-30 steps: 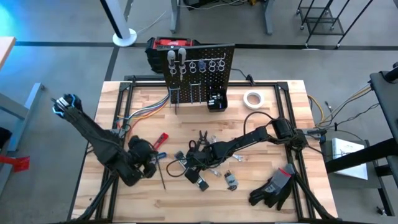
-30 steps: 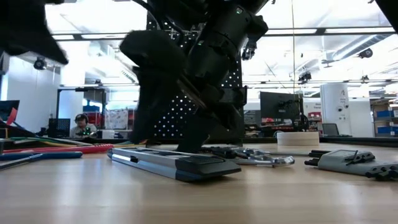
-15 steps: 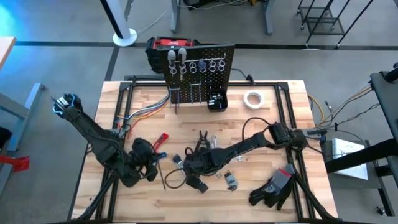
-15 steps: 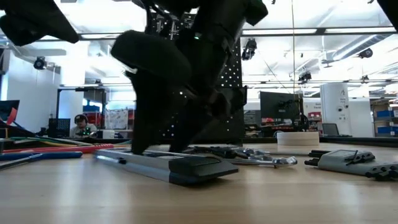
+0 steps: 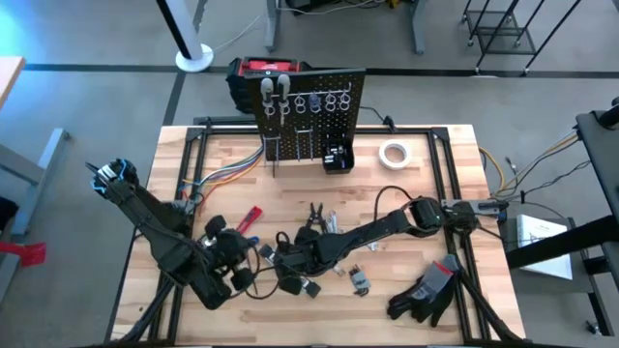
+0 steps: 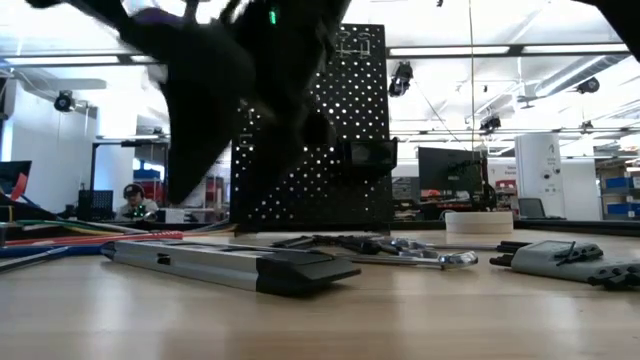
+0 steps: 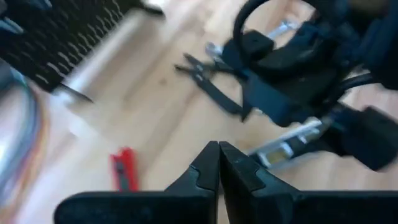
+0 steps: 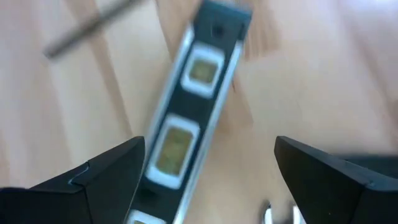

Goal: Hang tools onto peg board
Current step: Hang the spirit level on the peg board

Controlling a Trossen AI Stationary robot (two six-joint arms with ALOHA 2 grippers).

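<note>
We find the small level flat on the desk, near its front edge, well apart from the peg board. Right pincer hangs wide open just over it. Left pincer sits closed tight nearby, holding nothing.

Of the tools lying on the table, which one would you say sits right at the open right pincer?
The small level: a black bar with windowed vials, lying flat just ahead of the right pincer, unlike the pliers farther off.
</note>
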